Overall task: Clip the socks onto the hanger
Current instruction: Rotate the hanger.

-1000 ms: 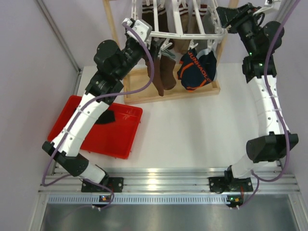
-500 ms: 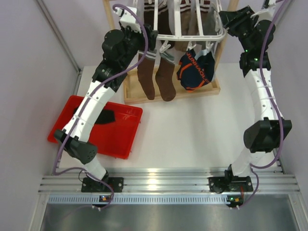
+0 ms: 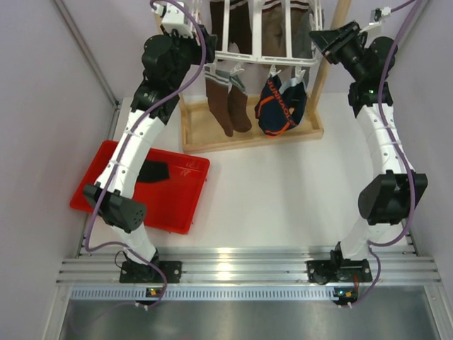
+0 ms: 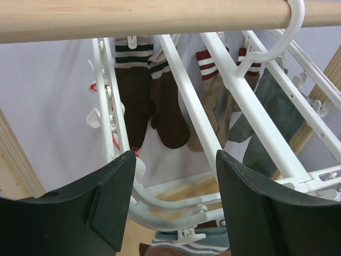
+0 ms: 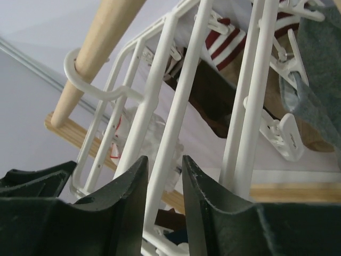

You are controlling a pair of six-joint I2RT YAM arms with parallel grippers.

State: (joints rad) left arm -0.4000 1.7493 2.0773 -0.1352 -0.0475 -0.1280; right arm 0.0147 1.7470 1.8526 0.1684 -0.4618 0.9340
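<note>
Jaws, left: left gripper (image 4: 175,181) is spread wide; white bars run past beyond it and nothing is pinched.
Jaws, right: right gripper (image 5: 164,166) is narrowed around one bar of the white plastic rectangular drying hanger (image 5: 178,106); whether it presses on the bar cannot be told.
Landmark: light wooden post frame (image 3: 248,136).
Hanger position: hung over the frame's top rod (image 4: 133,18), between the frame's posts.
Clipped items: dark brown socks with striped cuffs (image 3: 226,106) and a grey sock (image 4: 272,106) hang from the clips, above the frame's base.
Unclipped item: one black sock (image 3: 152,171) lies in the red plastic tray (image 3: 177,202), left of the frame and nearer the arm bases.
Other item: navy fabric with orange trim (image 3: 279,103) hangs inside the frame, right of the brown pair.
Progress: judged mostly complete.
Work left: pick the tray sock, lift it to a free clip, fasten it.
</note>
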